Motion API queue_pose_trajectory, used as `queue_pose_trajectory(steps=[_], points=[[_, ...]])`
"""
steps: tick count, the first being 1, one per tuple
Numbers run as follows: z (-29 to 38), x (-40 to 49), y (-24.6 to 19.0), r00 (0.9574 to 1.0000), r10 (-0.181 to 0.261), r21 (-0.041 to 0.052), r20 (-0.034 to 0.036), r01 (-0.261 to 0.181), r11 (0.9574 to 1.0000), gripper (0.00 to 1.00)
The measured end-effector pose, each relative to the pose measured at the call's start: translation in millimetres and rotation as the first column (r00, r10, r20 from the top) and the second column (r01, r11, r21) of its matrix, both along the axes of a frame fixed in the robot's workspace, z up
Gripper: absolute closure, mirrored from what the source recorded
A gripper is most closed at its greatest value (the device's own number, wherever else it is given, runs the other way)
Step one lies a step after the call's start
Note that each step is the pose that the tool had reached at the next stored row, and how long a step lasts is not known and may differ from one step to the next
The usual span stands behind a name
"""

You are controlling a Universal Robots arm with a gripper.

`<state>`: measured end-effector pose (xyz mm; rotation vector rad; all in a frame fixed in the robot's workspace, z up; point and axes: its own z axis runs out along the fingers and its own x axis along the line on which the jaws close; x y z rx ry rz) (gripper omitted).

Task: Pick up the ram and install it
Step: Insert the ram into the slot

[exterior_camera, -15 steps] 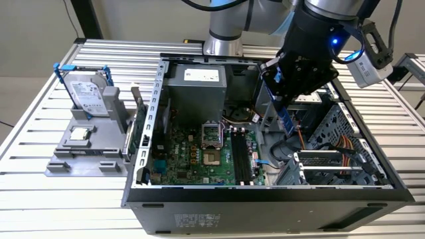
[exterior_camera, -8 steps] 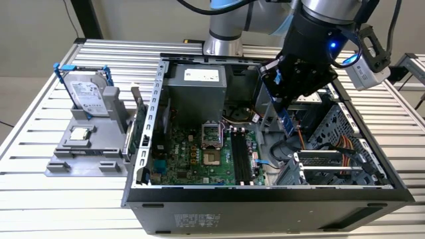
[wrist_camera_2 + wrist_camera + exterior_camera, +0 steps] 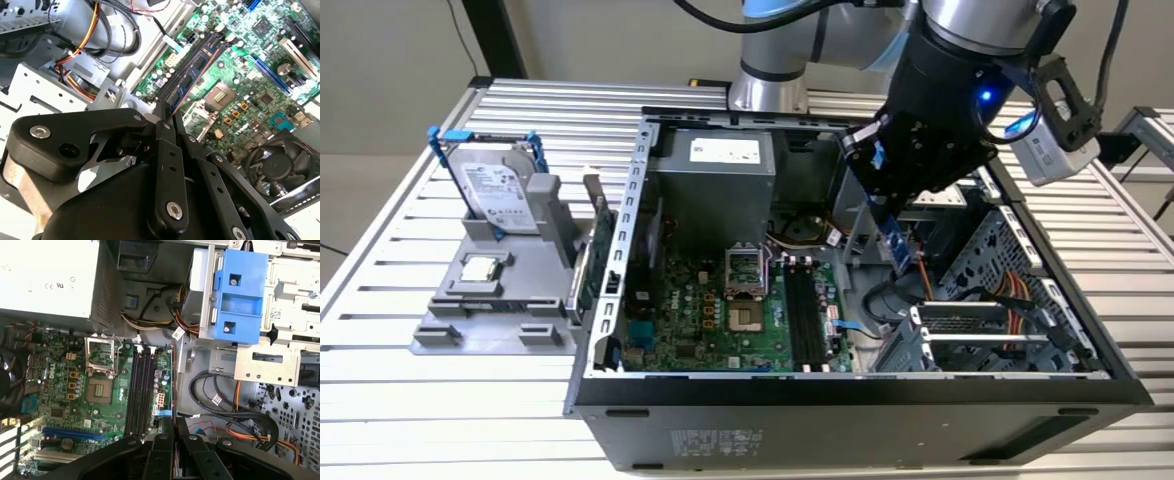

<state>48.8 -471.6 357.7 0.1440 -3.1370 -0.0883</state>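
Exterior view: hanging above the motherboard (image 3: 720,310) inside the open case (image 3: 854,420), with the gripper (image 3: 887,205) closed down to a narrow gap and pinching the ram (image 3: 898,245). Holding the ram on edge, blue-white label outward, its length lined up with the motherboard's memory slots (image 3: 803,320). Raised clear of the motherboard, over the side where those slots lie and a little past them; not yet seated in any slot.

First wrist view: looking down at the motherboard (image 3: 65,375), with the ram edge-on as a thin line between the black fingers (image 3: 162,455), parallel to the slots and just beyond the motherboard's edge. Second wrist view: same tight grip at the gripper (image 3: 164,107), motherboard (image 3: 235,65) below at a slant.

Off to the exterior view's left of the motherboard, outside the case wall, resting on the slatted tabletop (image 3: 400,400): a grey fixture (image 3: 494,300) with a silver hard drive (image 3: 494,190) standing upright and a processor chip (image 3: 480,268) lying flat.
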Motion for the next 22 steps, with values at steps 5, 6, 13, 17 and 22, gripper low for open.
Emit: queue_pose_trajectory(steps=[5, 6, 13, 17, 22], points=[[-1.2, 0.1, -0.1, 0.9998, 0.0, 0.0042, 0.0205, 0.0, 1.0, 1.0], [-1.4, 0.1, -0.1, 0.9998, 0.0, 0.0043, 0.0208, 0.0, 1.0, 1.0], [-4.2, 0.0, -0.1, 0.9997, -0.001, 0.0044, 0.0226, 0.001, 1.0, 1.0], [-6.2, 0.0, 0.0, 0.9997, -0.002, 0.0044, 0.0254, 0.001, 1.0, 1.0], [-8.5, -0.5, -0.1, 0.9996, -0.004, 0.0044, 0.0272, 0.004, 1.0, 1.0]])
